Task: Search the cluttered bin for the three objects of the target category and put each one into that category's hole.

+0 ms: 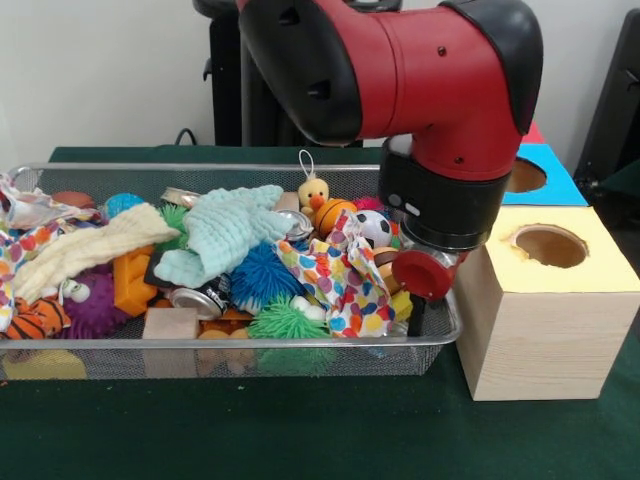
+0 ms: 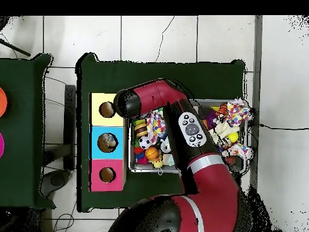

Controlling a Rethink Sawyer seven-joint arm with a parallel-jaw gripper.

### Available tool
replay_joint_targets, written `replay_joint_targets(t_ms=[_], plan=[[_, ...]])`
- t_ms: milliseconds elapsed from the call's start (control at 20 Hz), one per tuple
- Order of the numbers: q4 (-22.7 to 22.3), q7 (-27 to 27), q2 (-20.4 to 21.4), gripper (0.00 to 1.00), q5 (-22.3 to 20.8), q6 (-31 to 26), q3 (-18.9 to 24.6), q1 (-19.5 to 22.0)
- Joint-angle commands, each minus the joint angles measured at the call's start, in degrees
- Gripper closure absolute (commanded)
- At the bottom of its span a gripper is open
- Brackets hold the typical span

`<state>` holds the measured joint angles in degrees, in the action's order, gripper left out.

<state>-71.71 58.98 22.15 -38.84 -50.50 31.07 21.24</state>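
No readable text, labels or numbers

Your arm (image 1: 440, 110) hangs low over the right end of the mesh bin (image 1: 230, 350), blocking that corner. The bin is crammed: a mint cloth (image 1: 225, 235) and a patterned cloth (image 1: 335, 280) lie on top. The yellow-topped box (image 1: 545, 300) stands just beside the bin, its hole (image 1: 548, 245) unobstructed. The green bench (image 1: 300, 430) in front lies free.

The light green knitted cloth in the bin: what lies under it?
Under the light green cloth a blue spiky ball shows at its lower edge, and a crushed can lies below its left corner. Whatever lies beneath the cloth's middle is covered.
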Motion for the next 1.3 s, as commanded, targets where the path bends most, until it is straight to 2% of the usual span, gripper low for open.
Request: replay_joint_targets(t_ms=[50,300,750,1300], plan=[[4.04,-28.03,-1.68,0.0,-2.01,1.9,10.04,5.85],[2.91,-27.6,-1.2,0.0,-3.81,2.03,9.97,5.81],[3.13,-23.6,0.63,0.0,-5.14,0.29,8.26,0.53],[4.02,-22.78,1.69,0.0,-5.03,-1.54,8.28,1.27]])
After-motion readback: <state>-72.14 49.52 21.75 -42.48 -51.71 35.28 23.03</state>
